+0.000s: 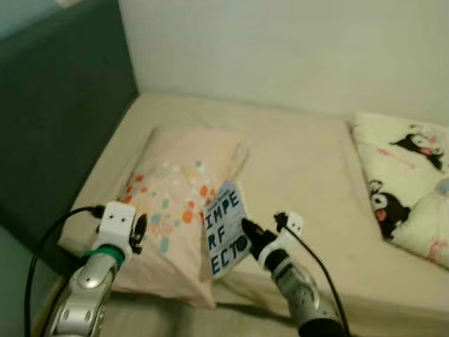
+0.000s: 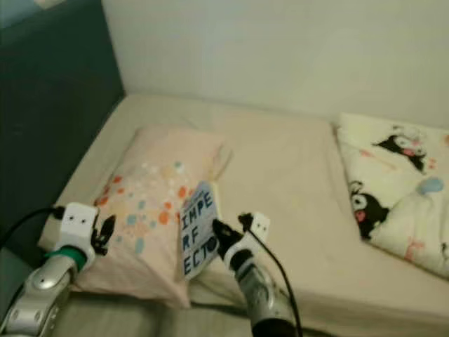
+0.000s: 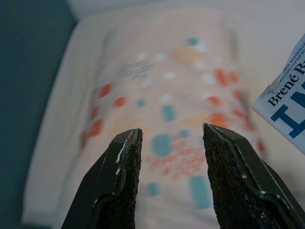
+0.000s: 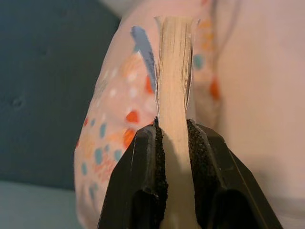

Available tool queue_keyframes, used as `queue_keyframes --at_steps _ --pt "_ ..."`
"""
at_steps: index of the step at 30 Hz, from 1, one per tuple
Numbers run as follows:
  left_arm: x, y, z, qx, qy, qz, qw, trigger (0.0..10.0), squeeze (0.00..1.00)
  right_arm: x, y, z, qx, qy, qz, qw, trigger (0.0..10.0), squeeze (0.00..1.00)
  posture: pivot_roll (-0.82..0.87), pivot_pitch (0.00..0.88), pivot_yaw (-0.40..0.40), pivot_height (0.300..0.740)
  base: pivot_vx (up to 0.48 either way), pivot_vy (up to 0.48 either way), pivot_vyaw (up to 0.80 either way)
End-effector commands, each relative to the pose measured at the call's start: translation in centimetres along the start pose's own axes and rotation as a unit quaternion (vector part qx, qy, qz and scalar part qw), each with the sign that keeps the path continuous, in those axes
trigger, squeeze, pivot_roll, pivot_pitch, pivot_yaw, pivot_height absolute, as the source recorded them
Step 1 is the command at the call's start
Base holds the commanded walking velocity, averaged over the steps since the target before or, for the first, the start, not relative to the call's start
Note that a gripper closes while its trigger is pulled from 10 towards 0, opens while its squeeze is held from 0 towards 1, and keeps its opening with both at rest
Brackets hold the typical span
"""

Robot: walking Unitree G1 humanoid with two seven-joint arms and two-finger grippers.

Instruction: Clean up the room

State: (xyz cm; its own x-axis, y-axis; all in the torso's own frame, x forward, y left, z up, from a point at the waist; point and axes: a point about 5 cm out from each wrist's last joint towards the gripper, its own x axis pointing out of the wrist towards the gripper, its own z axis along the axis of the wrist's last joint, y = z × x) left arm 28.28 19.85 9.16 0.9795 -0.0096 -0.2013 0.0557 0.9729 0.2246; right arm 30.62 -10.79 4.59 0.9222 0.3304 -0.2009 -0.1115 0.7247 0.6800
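here the right claw (image 4: 174, 138) is clenched on a book (image 1: 227, 228), the left claw (image 3: 171, 143) released over the pillow (image 1: 175, 189).

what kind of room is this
Most likely a bedroom: a bed with a beige sheet, a spotted pillow by a dark headboard, and a cartoon-print blanket. The right gripper holds a book.

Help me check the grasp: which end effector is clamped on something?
The right end effector, shut on the book; the left end effector hangs open over the pillow.
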Motion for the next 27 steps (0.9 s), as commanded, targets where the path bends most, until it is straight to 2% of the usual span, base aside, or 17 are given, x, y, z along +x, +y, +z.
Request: queue_keyframes --at_steps 1,24,27 --pt "0.20 0.02 0.08 0.006 0.003 -0.003 1.000 10.0 0.00 0.07 -0.03 0.40 0.004 -0.015 -0.004 1.000 10.0 0.00 0.16 0.000 0.022 0.740 0.000 0.000 0.00" --pt "0.49 0.01 0.50 -0.008 -0.003 -0.006 1.000 10.0 0.00 0.22 -0.79 0.35 -0.001 -0.011 -0.038 0.999 10.0 0.00 0.16 0.000 0.024 0.740 0.000 0.000 0.00" --pt "0.47 -0.04 0.48 -0.011 -0.003 -0.008 1.000 10.0 0.00 0.21 -0.88 0.32 0.000 -0.011 -0.040 0.999 10.0 0.00 0.16 0.000 0.022 0.740 0.273 0.000 0.00"
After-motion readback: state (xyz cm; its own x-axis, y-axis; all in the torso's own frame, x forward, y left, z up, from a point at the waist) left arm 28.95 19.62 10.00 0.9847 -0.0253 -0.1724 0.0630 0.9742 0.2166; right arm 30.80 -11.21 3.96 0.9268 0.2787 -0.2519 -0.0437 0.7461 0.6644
